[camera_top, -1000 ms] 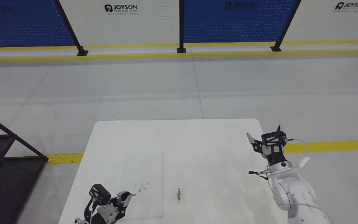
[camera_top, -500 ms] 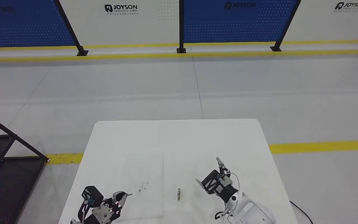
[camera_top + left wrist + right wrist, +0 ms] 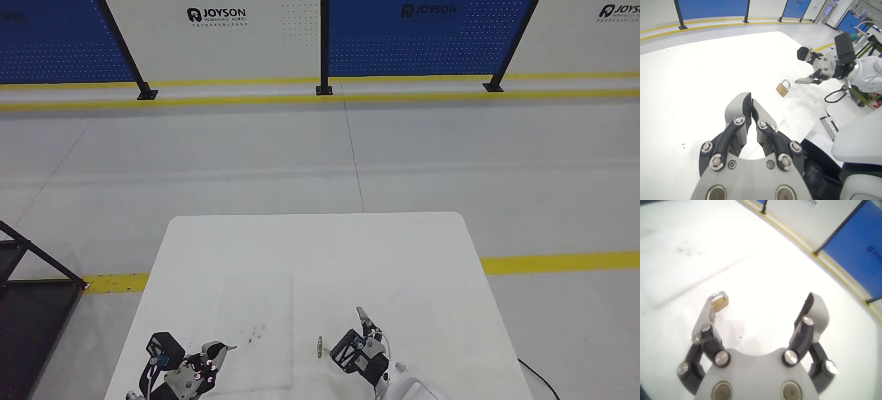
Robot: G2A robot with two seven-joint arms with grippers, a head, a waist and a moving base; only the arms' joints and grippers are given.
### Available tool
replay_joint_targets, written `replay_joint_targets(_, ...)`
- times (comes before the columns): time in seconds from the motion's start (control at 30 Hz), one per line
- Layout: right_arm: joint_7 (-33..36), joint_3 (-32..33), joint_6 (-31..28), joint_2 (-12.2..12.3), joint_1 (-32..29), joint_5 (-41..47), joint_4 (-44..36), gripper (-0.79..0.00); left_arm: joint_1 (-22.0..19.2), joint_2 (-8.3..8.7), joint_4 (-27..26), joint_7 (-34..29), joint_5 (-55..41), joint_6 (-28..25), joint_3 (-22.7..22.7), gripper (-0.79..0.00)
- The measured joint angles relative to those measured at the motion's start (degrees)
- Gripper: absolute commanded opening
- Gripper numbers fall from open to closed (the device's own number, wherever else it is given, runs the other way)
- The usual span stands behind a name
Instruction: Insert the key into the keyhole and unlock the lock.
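Swings R gripper (image 3: 765,296) in from table's 3 o'clock edge to padlock (image 3: 782,90), fingers wide apart, one tip just beside it. Holds L gripper (image 3: 751,99) at padlock's 9 o'clock, fingers together.

A white table (image 3: 310,250) with rounded corners stood on a pale grey floor (image 3: 350,160). A cluster of small dark specks (image 3: 258,330) lay near its front edge, towards the front left corner. Around them was a faint rectangular patch (image 3: 250,300), barely distinct from the surface. Beyond the far edge, well apart from it, a double yellow line (image 3: 300,98) ran across the floor. Behind that stood a row of blue panels (image 3: 425,40) and white panels (image 3: 215,40) on black posts (image 3: 322,50). A single yellow stripe (image 3: 560,263) ran out past the table's right edge. A black frame (image 3: 30,270) stood off the left edge. A flat grey box (image 3: 830,126) lay on the floor just beside the table.
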Motion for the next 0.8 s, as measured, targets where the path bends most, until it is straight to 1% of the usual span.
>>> replay_joint_targets(0.07, -0.22, -0.50, -1.31, 0.16, -0.99, -0.02, -0.61, 0.000, 0.00, 0.00, 0.00, 0.00, 0.00, 0.00, 0.00, -0.785)
replay_joint_targets(0.43, -0.55, -1.31, -1.39, 0.23, -1.66, -0.56, -1.11, 0.000, 0.00, 0.00, 0.00, 0.00, 0.00, 0.00, 0.00, -0.785)
replay_joint_targets(0.53, 0.14, -1.62, -1.81, 0.16, -1.11, 0.13, -0.53, 0.000, 0.00, 0.00, 0.00, 0.00, 0.00, 0.00, 0.00, -0.785)
replay_joint_targets(0.67, 2.12, -4.73, -1.69, -0.73, 1.06, 2.78, 1.61, 0.000, 0.00, 0.00, 0.00, 0.00, 0.00, 0.00, 0.00, -0.785)
replay_joint_targets(0.8, 4.43, -7.73, 0.26, -1.88, 3.67, 5.61, 4.29, 0.000, 0.00, 0.00, 0.00, 0.00, 0.00, 0.00, 0.00, -0.785)
